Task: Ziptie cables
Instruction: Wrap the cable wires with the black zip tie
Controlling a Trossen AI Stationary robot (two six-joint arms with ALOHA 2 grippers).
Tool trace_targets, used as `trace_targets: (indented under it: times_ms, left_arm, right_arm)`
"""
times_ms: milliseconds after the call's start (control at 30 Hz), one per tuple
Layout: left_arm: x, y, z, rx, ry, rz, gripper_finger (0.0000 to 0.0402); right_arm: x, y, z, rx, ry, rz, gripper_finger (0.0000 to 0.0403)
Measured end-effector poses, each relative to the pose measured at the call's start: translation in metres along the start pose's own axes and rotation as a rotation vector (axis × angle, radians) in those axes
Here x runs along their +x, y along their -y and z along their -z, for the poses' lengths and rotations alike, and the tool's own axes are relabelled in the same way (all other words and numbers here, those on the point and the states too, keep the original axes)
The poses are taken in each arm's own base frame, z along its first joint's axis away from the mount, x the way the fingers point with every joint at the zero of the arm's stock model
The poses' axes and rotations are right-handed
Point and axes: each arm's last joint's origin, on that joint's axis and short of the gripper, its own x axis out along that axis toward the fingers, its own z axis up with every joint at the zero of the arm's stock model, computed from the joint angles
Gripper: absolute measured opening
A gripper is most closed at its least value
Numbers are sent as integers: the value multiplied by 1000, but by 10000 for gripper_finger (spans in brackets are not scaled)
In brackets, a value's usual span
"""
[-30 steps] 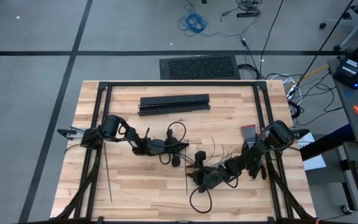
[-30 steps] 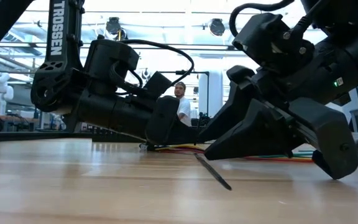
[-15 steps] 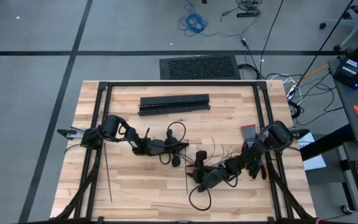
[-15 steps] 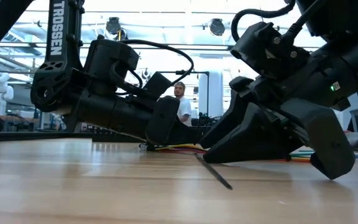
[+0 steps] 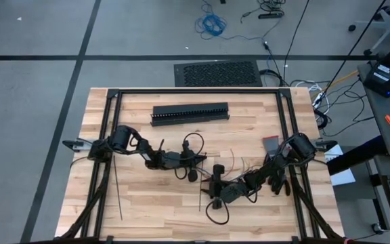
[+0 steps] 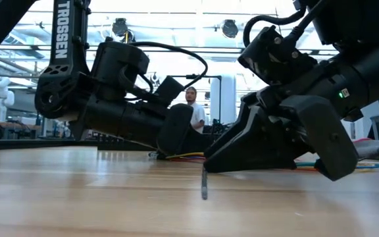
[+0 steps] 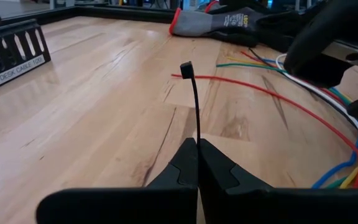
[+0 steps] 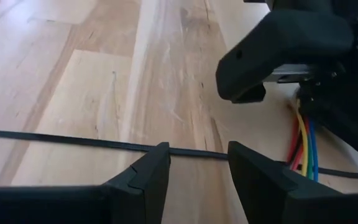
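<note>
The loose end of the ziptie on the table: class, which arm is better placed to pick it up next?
Right. The right pincer is open with the ziptie's loose end lying just beyond its fingertips. The left pincer is already shut on the same ziptie.

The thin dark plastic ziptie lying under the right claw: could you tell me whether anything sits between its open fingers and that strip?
Nothing visible does. In the right wrist view the thin dark plastic ziptie runs across bare wood straight into the gap of the open right claw. The coloured wires lie off to one side.
</note>
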Motion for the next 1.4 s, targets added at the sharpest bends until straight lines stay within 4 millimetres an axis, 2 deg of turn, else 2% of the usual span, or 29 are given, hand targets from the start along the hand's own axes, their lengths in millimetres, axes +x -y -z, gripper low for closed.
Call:
trace_targets:
  times_ms: [1400]
  left_arm:
    - [0, 0, -1, -13, 6, 2, 0]
  right_arm:
    - [0, -1, -7, 27, 31, 0, 160]
